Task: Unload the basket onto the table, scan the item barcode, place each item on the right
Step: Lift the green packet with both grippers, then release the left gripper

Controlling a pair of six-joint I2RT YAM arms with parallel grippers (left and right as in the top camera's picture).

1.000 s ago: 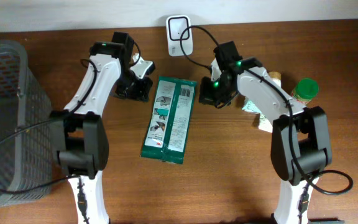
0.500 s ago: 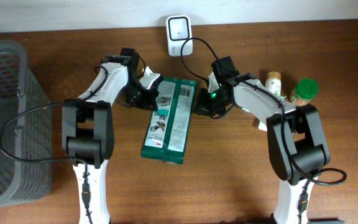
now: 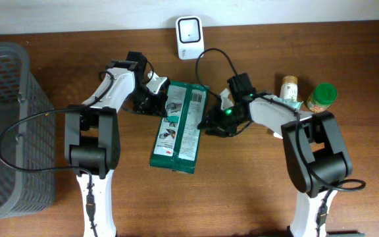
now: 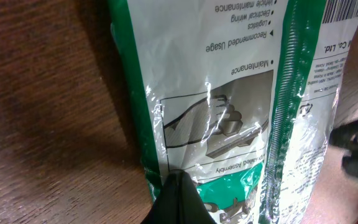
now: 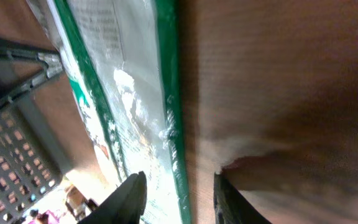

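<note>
The right gripper [image 3: 209,125] has slid down the side of the packet since a moment ago, and its fingers have come apart. The left gripper [image 3: 160,106] has come down, and the packet has stayed where it was.

The flat green and white plastic packet [image 3: 179,128] lies on the brown wooden table [image 3: 242,191], in the middle, between the two arms. It lies a bit tilted.

The right gripper is at the packet's right edge. In the right wrist view its two black fingers [image 5: 133,193] stand apart, with the green edge of the packet running between them. They are not squeezing it. Only the finger ends show; the rest is cut off at the bottom.

The left gripper is at the packet's left edge. In the left wrist view its black fingertips [image 4: 176,199] are pressed together into one point, right at the packet's edge. I cannot tell if they pinch any plastic. The black-striped barcode [image 4: 344,7] peeks in at the top corner, mostly cut off.

A big grey plastic basket [image 3: 5,99] sits on the left, cut off by the edge.

Farther back on the right stand a small jar with a tan lid [image 3: 289,87] and a jar with a green lid [image 3: 322,97], partly behind the right arm.

Farthest back is the small white scanner box [image 3: 188,29] by the wall.
</note>
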